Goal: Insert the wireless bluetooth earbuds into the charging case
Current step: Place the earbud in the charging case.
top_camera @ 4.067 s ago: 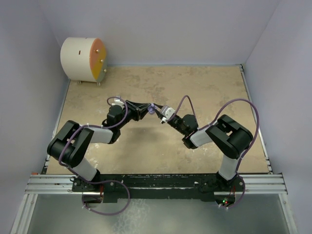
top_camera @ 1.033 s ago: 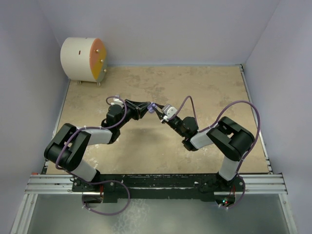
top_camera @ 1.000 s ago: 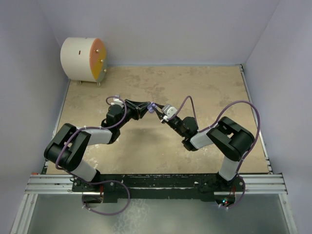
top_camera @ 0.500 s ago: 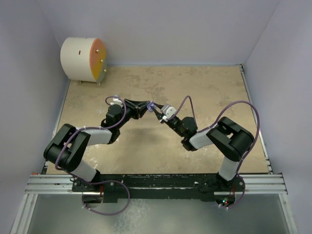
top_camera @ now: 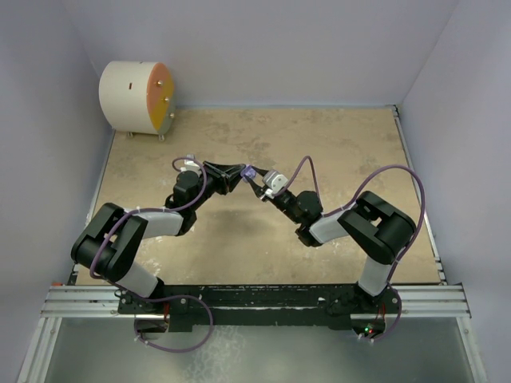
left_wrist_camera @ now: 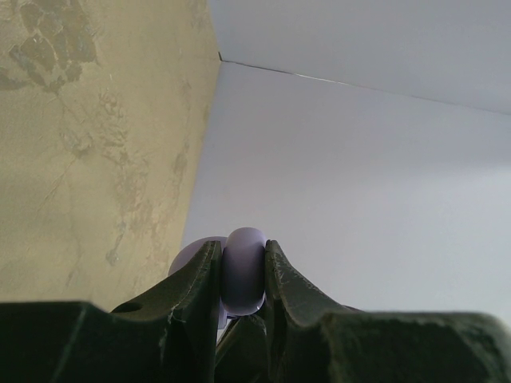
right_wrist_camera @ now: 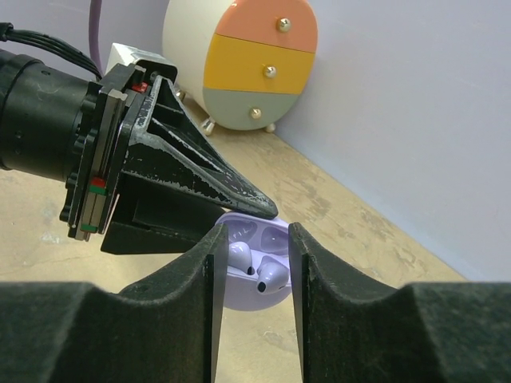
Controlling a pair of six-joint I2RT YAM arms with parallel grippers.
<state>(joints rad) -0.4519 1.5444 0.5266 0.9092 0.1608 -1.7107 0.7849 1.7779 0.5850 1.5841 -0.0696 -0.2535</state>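
Note:
A lilac charging case [right_wrist_camera: 252,301] hangs above the table with its lid open, and my left gripper [left_wrist_camera: 242,249] is shut on it. Two lilac earbuds [right_wrist_camera: 271,276] sit side by side in its wells. My right gripper [right_wrist_camera: 253,233] is open. Its fingers [right_wrist_camera: 319,271] stand either side of the buds and touch neither. From above, the case [top_camera: 247,171] shows as a small lilac spot where the left gripper [top_camera: 239,175] and right gripper [top_camera: 256,181] meet mid-table. In the left wrist view only the case's rounded edge [left_wrist_camera: 243,270] shows between the jaws.
A round white cabinet [top_camera: 136,97] with orange, yellow and grey drawer fronts [right_wrist_camera: 255,64] stands in the far left corner. Lilac walls close the table [top_camera: 335,144] on three sides. Purple cables [top_camera: 307,167] loop over both arms.
My right gripper's jaws have spread wider. Both gripper tips and the case have risen slightly.

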